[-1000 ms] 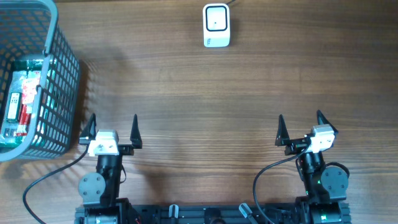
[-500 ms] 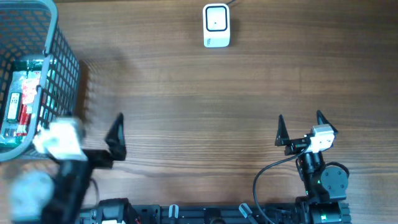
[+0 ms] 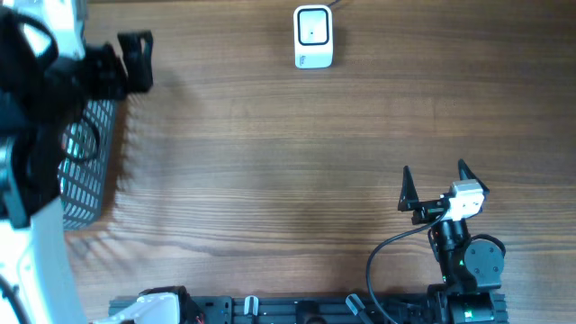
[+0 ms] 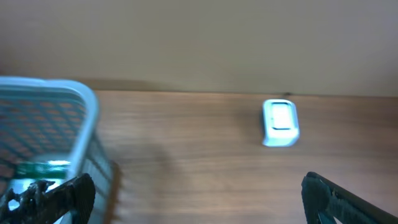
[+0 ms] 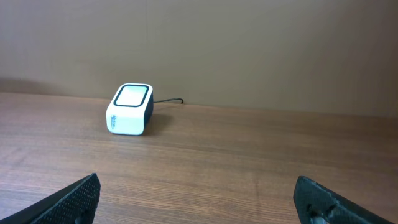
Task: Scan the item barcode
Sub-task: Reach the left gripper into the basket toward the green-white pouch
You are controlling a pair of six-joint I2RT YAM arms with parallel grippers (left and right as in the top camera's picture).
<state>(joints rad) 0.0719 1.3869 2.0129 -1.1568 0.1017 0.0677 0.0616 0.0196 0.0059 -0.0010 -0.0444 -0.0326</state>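
Clearly early days. At the left gripper [image 4: 198,186]: both fingers spread wide, nothing between them, poised high in the upper left of the overhead frame, above the grey-blue plastic mesh basket [image 3: 86,175]. Blurred there, so exact height over the rim not readable. At the right gripper [image 3: 434,178]: likewise released and empty, parked at the lower right of the overhead frame, well apart from everything.

Done so far, judging by the layout: nothing beyond an approach to the basket. No item lifted, no barcode shown to the reader. Left to do: reach down into the basket, take hold of the item, carry it across the brown wood-grain table [image 3: 270,153], turn its barcode toward the scanner window.

Containers: one only, the mesh basket, at the left edge of the overhead frame and mostly hidden under the arm. In the left wrist view, lower left, inside its wall: a green-edged packet [image 4: 41,167], taken to be the item to scan, lying low in the basket. Smeared, so label and barcode not legible. Any other contents: cannot tell.

Farther out: white box-shaped barcode scanner [image 3: 313,36] with a dark-framed window, top centre of the overhead frame, near the table's far edge, thin dark cable [image 5: 168,101] trailing behind. Well apart from basket and both grippers.
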